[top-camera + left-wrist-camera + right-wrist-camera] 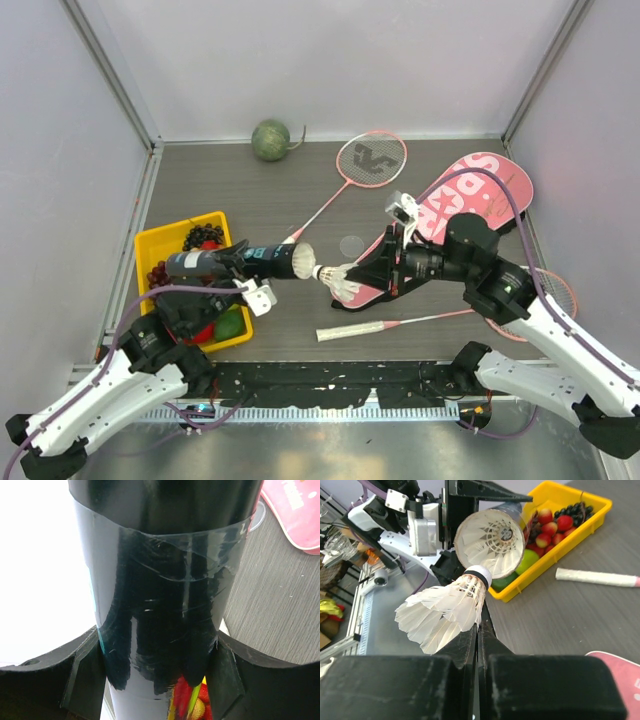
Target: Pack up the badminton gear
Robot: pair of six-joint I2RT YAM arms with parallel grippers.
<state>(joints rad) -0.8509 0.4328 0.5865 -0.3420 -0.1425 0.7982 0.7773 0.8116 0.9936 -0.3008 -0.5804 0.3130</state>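
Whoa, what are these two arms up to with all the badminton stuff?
They are loading shuttlecocks into a tube. The left fingers clamp the black tube, held sideways in the air, with one shuttlecock already sitting in its open mouth. The right fingers pinch a second shuttlecock by its feathers, cork end right at that mouth. One racket, another racket and the pink bag lie on the table, not yet packed.
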